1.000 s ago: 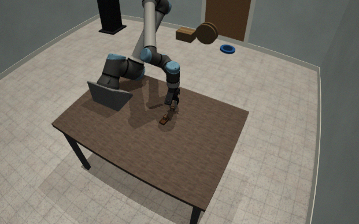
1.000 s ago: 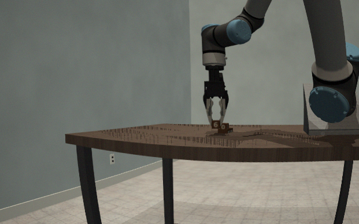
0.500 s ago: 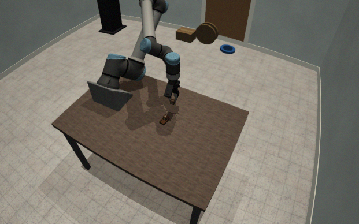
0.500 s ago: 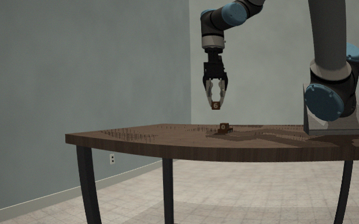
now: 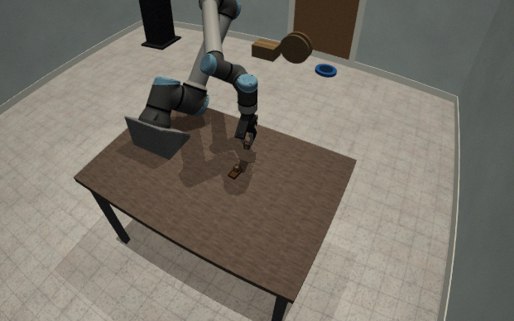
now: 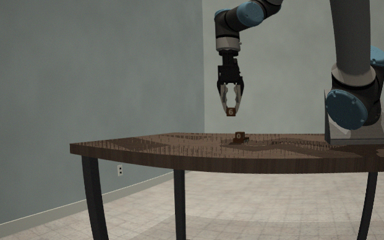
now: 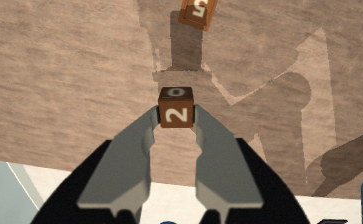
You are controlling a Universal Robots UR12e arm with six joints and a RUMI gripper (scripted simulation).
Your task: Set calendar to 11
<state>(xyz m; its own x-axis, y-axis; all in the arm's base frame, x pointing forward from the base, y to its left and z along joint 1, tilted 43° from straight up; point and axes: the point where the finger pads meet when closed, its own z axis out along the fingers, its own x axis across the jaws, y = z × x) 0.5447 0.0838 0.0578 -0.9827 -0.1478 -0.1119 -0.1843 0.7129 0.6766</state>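
Above the bench (image 6: 152,151) I see the claw (image 6: 230,109) clamped on one brown cube (image 6: 230,112), held well clear of the surface; its 6 faces the exterior view, its 2 the wrist view. Second cube (image 6: 239,136) sits in the tray (image 6: 245,140) below, showing 0.

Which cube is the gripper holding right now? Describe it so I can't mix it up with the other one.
Follow the arm down from its base to the gripper above the brown table. The held cube hangs in the air between the fingertips, showing a 6 sideways and a 2 toward the wrist camera. The other cube sits in the tray on the table, showing 0.
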